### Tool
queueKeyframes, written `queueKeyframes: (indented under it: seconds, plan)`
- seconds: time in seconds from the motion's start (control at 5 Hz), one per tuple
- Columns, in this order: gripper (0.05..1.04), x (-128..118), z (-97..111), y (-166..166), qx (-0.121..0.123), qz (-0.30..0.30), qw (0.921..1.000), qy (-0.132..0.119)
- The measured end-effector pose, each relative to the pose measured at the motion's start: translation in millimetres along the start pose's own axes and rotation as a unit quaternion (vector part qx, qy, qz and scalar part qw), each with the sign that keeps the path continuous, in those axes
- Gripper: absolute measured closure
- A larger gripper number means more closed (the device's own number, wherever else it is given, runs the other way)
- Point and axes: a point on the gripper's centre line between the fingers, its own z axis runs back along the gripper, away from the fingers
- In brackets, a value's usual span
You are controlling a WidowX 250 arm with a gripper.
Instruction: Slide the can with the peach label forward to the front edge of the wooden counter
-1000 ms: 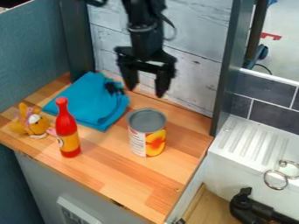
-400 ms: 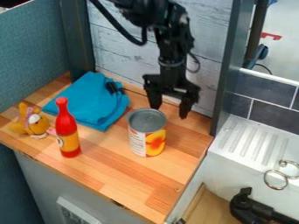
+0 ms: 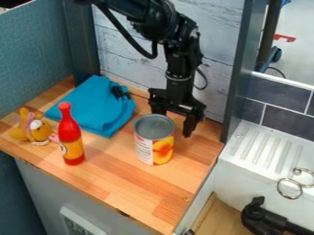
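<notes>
Silver-topped can [image 3: 154, 142]: upright mid-counter, just beside gripper; prob. steady on flat base.
Black gripper [image 3: 173, 124]: hangs behind & to right of can, pointing down, prob. to give clearance round rim; jaws wide, holding nothing; contact w/ can hard to tell.
Red bottle [image 3: 70, 140]: upright nr front-left edge of wooden counter [image 3: 141, 188], apart from can; prob. balanced on base.
Blue cloth [image 3: 92, 108]: folded, laid at back left, prob. to sit low & compact.
Plush toy [image 3: 36, 131]: left of bottle, orange-yellow.
Can looks: cylindrical, grey metal lid w/ raised rim, pale label panel w/ small print, orange-yellow fruit pic; no obvious dents.
</notes>
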Motion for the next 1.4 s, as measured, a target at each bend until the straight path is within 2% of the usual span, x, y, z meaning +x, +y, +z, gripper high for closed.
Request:
queueKeyframes:
  seconds: [0.2,0.4,0.8,1.4]
  plan:
    - [0.084,-10.8,-5.4,8.1,0.001,-0.013,0.9996,0.027]
    - [0.084,-35.2,-17.5,14.9,-0.007,-0.018,0.9982,0.057]
    - [0.084,-62.3,-12.7,18.4,-0.018,-0.027,0.9974,0.064]
    - [0.084,-79.4,-2.0,21.0,-0.027,-0.034,0.9956,0.083]
